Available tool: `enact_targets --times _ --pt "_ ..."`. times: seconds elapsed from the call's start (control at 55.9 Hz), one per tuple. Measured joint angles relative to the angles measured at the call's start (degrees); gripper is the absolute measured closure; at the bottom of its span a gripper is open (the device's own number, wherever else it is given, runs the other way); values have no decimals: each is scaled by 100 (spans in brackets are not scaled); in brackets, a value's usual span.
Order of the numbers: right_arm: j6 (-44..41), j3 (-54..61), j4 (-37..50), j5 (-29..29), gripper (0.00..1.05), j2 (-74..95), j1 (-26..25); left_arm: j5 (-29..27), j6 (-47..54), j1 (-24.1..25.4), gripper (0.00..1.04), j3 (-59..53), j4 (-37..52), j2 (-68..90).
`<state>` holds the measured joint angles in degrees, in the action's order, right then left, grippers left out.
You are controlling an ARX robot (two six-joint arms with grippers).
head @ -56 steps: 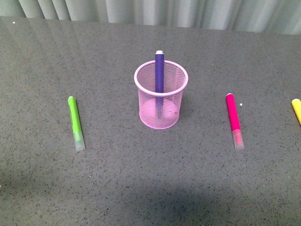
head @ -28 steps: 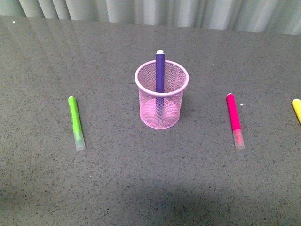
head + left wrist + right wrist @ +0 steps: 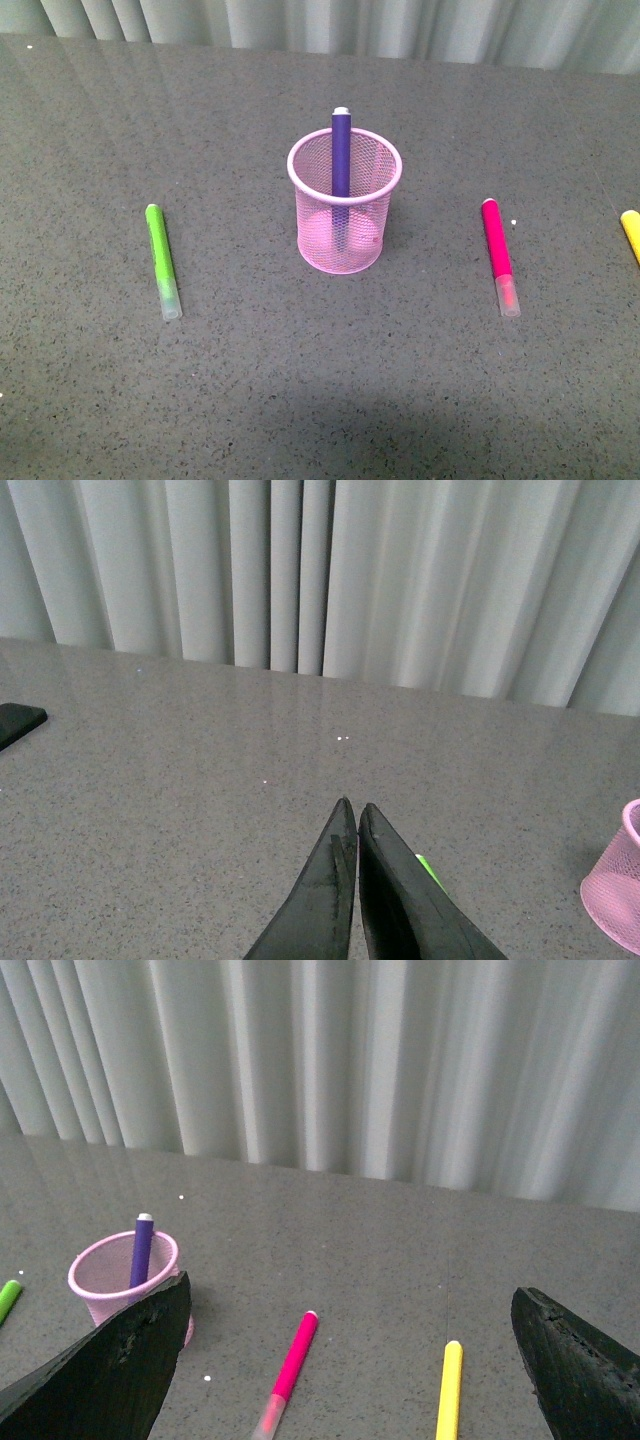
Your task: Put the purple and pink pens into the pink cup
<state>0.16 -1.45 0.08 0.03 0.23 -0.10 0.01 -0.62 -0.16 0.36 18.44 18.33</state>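
The pink cup (image 3: 344,211) stands upright mid-table, and the purple pen (image 3: 340,150) stands inside it, leaning on the far rim with its end above the rim. The pink pen (image 3: 497,253) lies flat on the table to the cup's right, clear cap toward the near edge. Neither arm shows in the front view. In the right wrist view my right gripper (image 3: 350,1305) hangs open above the table, with the pink pen (image 3: 290,1367), the cup (image 3: 105,1280) and the purple pen (image 3: 140,1252) below it. My left gripper (image 3: 352,810) is shut and empty, with the cup's edge (image 3: 618,892) off to one side.
A lime green marker (image 3: 160,260) lies left of the cup; its tip (image 3: 428,868) peeks from behind my left fingers. A yellow marker (image 3: 631,234) lies at the table's right edge and shows as yellow marker (image 3: 448,1390) from the right wrist. A black object (image 3: 18,721) lies at one side. Curtains hang behind the table.
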Motion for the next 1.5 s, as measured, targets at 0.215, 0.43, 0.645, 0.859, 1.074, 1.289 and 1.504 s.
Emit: enact_targets --times 0.215,0.43,0.645,0.859,1.074,1.289,1.504 --pt "0 0 0 -2 7 0 0 -2 0 0 103 0 -380 -378" --pt "0 0 0 0 7 0 0 0 0 0 103 0 -662 -662" --pt "0 0 0 -2 7 -2 0 -2 2 0 103 2 -1491 -1322" --pt "0 0 0 0 7 -4 0 -7 4 9 103 2 -1847 -1740" --pt "0 0 0 0 7 0 0 -2 2 9 86 2 -1847 -1749" --pt "0 0 0 -2 7 -2 0 -2 2 9 47 2 -1847 -1749" --pt "0 0 0 0 7 -2 0 -2 13 9 6 2 -1847 -1749"
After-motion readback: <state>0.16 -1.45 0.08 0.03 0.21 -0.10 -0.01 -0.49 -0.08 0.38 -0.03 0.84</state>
